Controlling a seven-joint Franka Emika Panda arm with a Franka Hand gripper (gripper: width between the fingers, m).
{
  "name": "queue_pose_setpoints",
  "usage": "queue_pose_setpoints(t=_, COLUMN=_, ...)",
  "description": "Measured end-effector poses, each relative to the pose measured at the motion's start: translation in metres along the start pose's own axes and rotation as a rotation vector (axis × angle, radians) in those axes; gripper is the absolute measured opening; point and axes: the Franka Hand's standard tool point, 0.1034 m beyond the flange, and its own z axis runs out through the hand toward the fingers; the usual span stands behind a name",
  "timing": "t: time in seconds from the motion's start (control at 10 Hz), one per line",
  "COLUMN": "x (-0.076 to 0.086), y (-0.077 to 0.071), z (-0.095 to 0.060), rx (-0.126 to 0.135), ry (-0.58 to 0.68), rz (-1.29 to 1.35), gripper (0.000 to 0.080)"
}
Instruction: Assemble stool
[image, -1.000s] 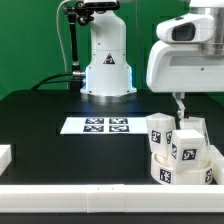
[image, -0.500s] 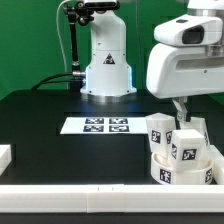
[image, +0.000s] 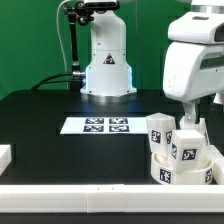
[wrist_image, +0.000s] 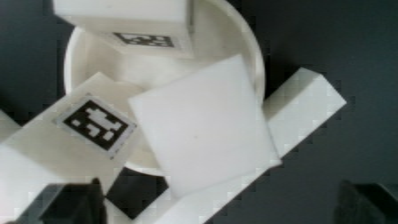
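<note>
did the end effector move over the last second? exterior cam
Yes. Against the fixed marker board, the end effector and its white housing turned almost in place, still above the stool parts.

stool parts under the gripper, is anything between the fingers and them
Nothing visible does. In the wrist view the dark fingers hang over open space just above a white leg that stands leaning in the round seat. In the exterior view the gripper hovers above the stacked parts.
</note>
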Motion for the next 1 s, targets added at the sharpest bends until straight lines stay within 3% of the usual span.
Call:
queue_pose_setpoints(t=0.4, x=-0.0042, y=0.0023, z=0.0074, rx=-0.029, ry=-0.038, rz=-0.305, gripper=0.0648)
queue_pose_setpoints(t=0.9, x=-0.0014, y=0.0035, z=0.0081, rx=-0.043, ry=-0.023, rz=-0.29, gripper=0.0648)
queue_pose_setpoints(t=1.0, x=-0.001, y=0.0027, z=0.0081, rx=-0.042, ry=-0.023, rz=-0.286, gripper=0.0503)
